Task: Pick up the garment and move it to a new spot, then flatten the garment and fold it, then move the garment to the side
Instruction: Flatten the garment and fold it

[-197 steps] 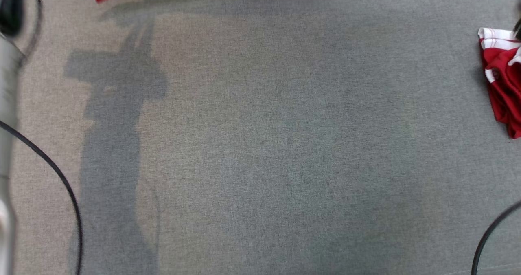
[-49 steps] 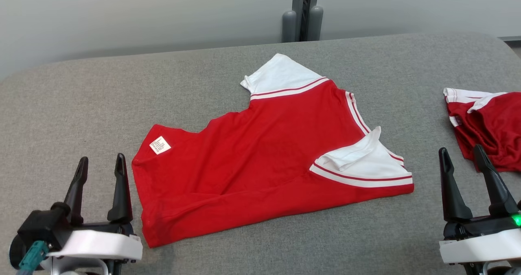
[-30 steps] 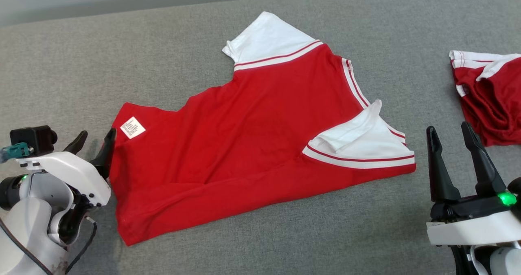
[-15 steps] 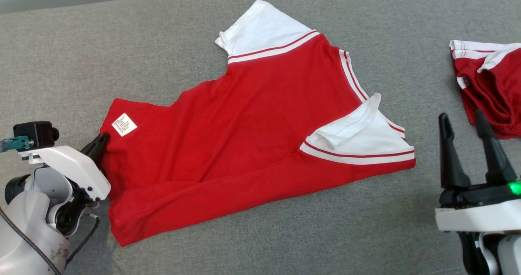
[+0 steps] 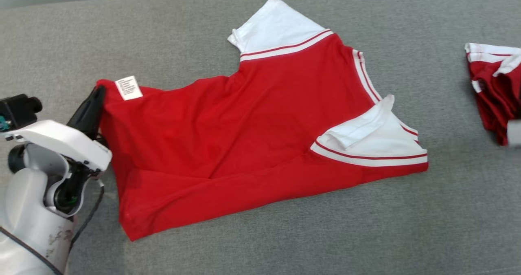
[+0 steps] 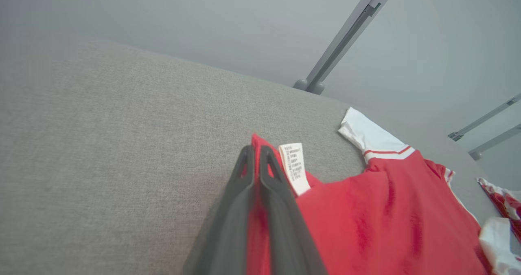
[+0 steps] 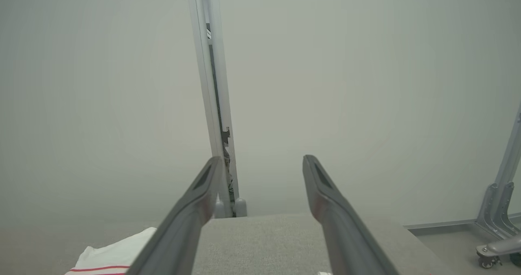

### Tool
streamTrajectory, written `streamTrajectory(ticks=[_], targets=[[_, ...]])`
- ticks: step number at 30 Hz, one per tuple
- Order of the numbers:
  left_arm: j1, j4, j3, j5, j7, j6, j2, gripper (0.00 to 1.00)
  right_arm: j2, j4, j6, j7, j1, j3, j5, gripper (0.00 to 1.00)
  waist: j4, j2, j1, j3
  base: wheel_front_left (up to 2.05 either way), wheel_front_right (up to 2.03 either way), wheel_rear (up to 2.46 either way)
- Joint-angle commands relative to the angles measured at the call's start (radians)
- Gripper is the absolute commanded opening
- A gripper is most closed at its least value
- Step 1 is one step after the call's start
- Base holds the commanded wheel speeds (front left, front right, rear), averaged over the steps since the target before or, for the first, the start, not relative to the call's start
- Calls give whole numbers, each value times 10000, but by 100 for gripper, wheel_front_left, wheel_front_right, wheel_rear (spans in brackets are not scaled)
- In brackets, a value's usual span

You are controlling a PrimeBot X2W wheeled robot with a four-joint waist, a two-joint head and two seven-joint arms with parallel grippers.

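1. The left jaws are pressed shut on the far left corner of the garment [image 5: 252, 124]. In the left wrist view, red cloth shows between the two dark fingers [image 6: 240, 210].
2. The right jaws stand wide open with nothing between them. In the right wrist view they reach out over the table [image 5: 285, 234] toward a gray wall [image 7: 366, 83] and a metal post [image 7: 211, 104].
3. A small white label [image 5: 129, 87] is on the garment, just beside the left jaws. It has rows of tiny print, too small to read.
4. The garment is a red shirt with white sleeves. It lies in the middle of the gray table.
5. Its long way runs from left to right. The bottom hem is at the left and the sleeve end is at the right.
6. One white sleeve [image 5: 276, 26] points to the far side. The other sleeve [image 5: 366, 140] lies at the near right, folded over itself, with red and white stripes along its edge.
7. The pinched corner is bunched up at the fingertips. The rest of the shirt lies flat with soft wrinkles.
8. Another red and white cloth [image 5: 488, 91] sits bunched at the right edge of the table, well apart from the garment.
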Motion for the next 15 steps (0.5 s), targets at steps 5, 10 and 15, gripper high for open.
streamTrajectory(ticks=[5, 10, 15], targets=[[-448, -534, -106, -116, -139, 7, -352, 0, -804, 1353, 0, 980, -2149, 784, 415, 100, 709, 0, 0, 601, 0, 0, 0], [-967, -788, -455, -26, -324, 3, -956, 0, -1395, 3182, 0, 1811, -4237, 2113, 706, 100, 1656, 0, 0, 1243, 0, 0, 0], [-1504, -893, -1027, 78, -579, -3, -1548, 0, -1711, 4934, 0, 2497, -5798, 3570, 997, 100, 2640, 0, 0, 1820, 0, 0, 0]])
